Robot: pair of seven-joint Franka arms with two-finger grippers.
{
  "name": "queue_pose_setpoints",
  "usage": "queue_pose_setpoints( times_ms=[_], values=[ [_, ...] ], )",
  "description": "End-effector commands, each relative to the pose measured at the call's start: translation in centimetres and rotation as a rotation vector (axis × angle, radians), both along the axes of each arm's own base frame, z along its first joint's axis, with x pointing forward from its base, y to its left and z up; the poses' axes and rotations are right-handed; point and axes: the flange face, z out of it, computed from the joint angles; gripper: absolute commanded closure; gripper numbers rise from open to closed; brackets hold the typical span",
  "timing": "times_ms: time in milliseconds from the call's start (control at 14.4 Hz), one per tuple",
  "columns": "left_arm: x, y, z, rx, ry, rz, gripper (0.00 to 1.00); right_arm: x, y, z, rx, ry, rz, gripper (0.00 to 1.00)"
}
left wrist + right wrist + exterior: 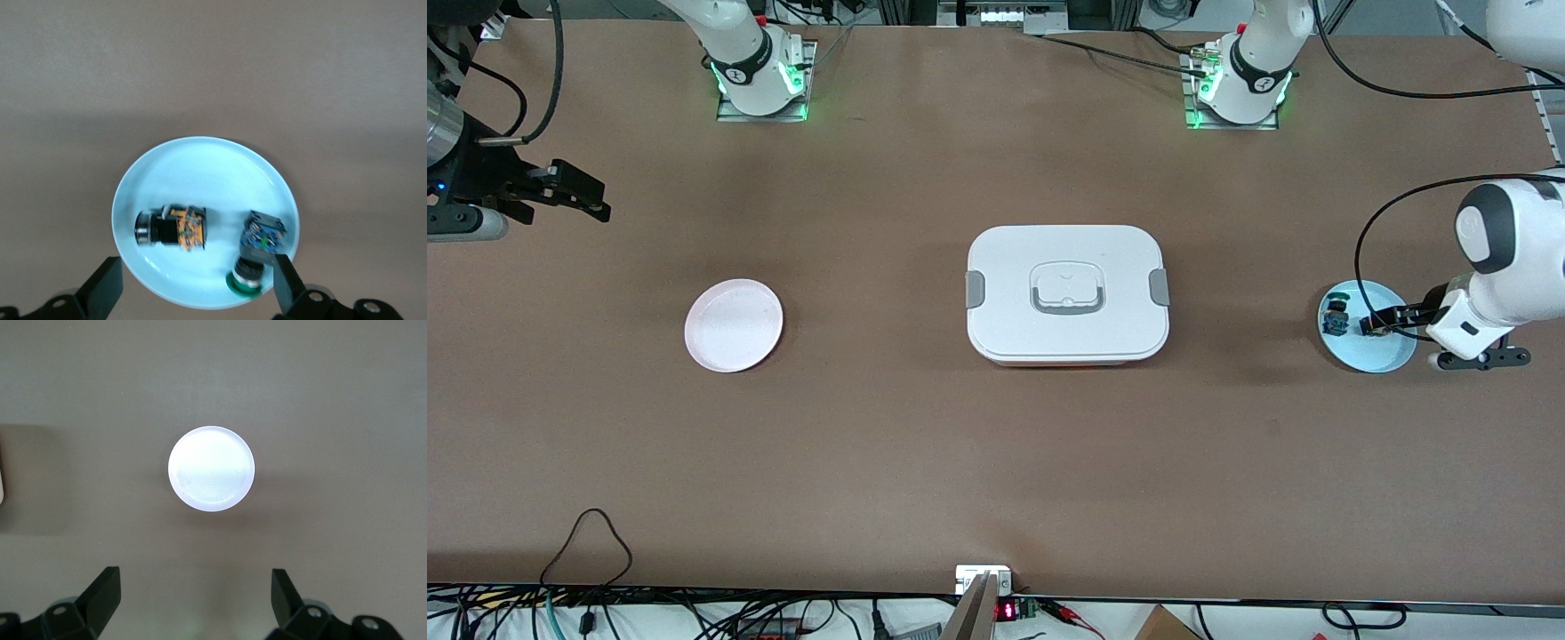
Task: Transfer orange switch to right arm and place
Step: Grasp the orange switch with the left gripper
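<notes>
The orange switch (171,228) lies on its side on the light blue plate (200,167), a black cylinder with an orange-tan block at one end. The small blue-and-green switch (259,248) lies beside it on the same plate. My left gripper (193,288) is open and empty well above the plate. In the front view the left gripper (1375,322) covers the orange switch, and the plate (1392,356) is at the left arm's end. My right gripper (587,197) is open and empty, held above the table at the right arm's end.
A pale pink plate (734,324) lies empty toward the right arm's end, and it also shows in the right wrist view (211,469). A white lidded box (1067,293) with grey latches sits at the table's middle. Cables run along the table's front edge.
</notes>
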Motion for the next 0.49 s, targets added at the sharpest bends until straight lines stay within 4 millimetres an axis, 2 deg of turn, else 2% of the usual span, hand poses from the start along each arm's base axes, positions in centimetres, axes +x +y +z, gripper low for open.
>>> queue_pose_setpoints(
  times_ms=[0, 139, 416],
  values=[
    [-1.9, 1.0, -2.2, 0.015, -0.074, -0.052, 0.01, -0.2, -0.1, 0.5, -0.014, 0.004, -0.009, 0.0],
    [-2.7, 2.4, -4.3, 0.02, -0.099, -0.052, 0.01, -0.2, -0.1, 0.3, -0.014, 0.005, -0.012, 0.0],
    [-3.8, 3.1, -6.6, 0.032, -0.153, -0.056, 0.01, -0.2, -0.2, 0.4, -0.015, 0.005, -0.007, 0.0]
  ],
)
